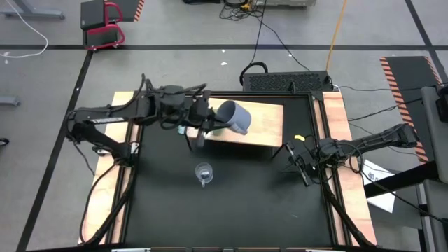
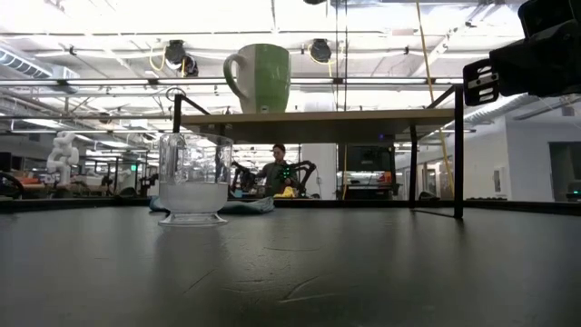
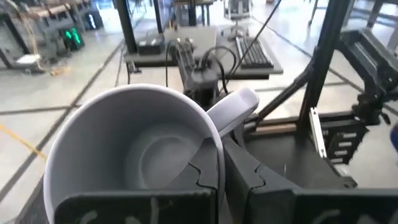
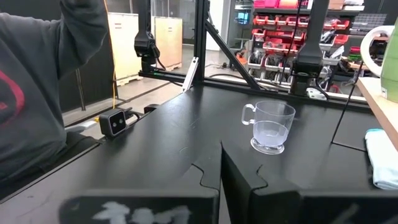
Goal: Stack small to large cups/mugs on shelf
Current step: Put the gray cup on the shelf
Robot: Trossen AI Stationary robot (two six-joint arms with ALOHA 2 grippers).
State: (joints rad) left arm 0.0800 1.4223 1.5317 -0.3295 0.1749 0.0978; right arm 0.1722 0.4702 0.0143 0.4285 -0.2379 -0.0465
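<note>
My left gripper (image 1: pixel 210 120) is over the tan shelf (image 1: pixel 264 120) and is shut on the grey-blue mug (image 1: pixel 236 117), which also fills the left wrist view (image 3: pixel 130 149). The lime-green mug (image 2: pixel 261 77) stands upright on its base on the shelf (image 2: pixel 318 113); in the high view my left arm hides it. The clear glass cup (image 1: pixel 203 173) stands on the black tabletop in front of the shelf; it also shows in the low view (image 2: pixel 192 179) and the right wrist view (image 4: pixel 270 126). My right gripper (image 1: pixel 302 164) is shut and empty near the shelf's right end. My left gripper holds the grey-blue mug by its rim wall (image 3: pixel 219 146), beside the handle (image 3: pixel 235 107). One finger (image 3: pixel 202 171) is inside the mug and one (image 3: pixel 252 180) is outside. The mug is lifted clear of the shelf and tipped on its side, mouth toward the gripper.
A light blue cloth (image 2: pixel 218 205) lies on the tabletop under the shelf. The shelf's dark legs (image 2: pixel 458 150) stand at its corners. A person's grey sleeve (image 4: pixel 37 93) shows beyond the table in the right wrist view. Bare tabletop (image 1: pixel 231 210) lies toward the near edge.
</note>
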